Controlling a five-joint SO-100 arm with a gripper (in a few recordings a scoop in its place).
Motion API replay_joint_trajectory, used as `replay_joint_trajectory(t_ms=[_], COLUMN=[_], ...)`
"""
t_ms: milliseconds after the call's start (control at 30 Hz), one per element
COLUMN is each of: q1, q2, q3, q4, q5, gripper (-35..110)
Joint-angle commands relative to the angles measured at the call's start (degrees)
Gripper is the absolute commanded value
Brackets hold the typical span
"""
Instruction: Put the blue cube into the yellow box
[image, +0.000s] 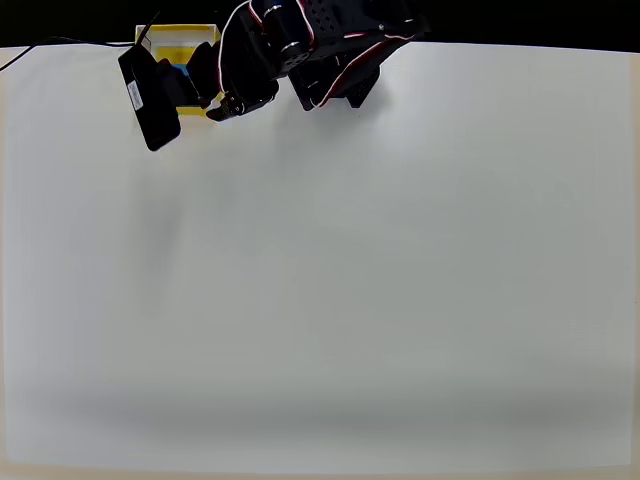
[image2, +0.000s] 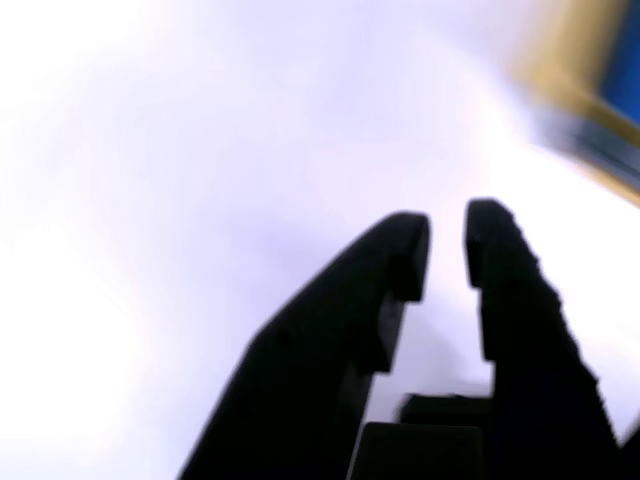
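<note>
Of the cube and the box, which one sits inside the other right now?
The blue cube sits inside the yellow box, partly hidden by the arm. The gripper holds nothing.

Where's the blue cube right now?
In the overhead view, the blue cube sits inside the yellow box at the table's top-left edge, partly hidden by the arm.

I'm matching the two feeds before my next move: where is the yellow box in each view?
Overhead view: the yellow box sits at the top left edge of the table, partly under the arm.
Wrist view: a blurred yellow box in the top right corner.
Shared landmark: the blue cube inside it.
</note>
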Motion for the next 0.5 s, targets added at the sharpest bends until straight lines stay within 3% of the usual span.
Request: replay_joint_trajectory(t_ms=[0, 167, 467], q1=[-19.2, -37.3, -51.2], q2=[4.3, 16.9, 31.6], q3=[1.0, 20.4, 43.9], q4=[-1.1, -7.8, -12.6], q5=[1.3, 1.4, 3.7], gripper=[0, 0, 0])
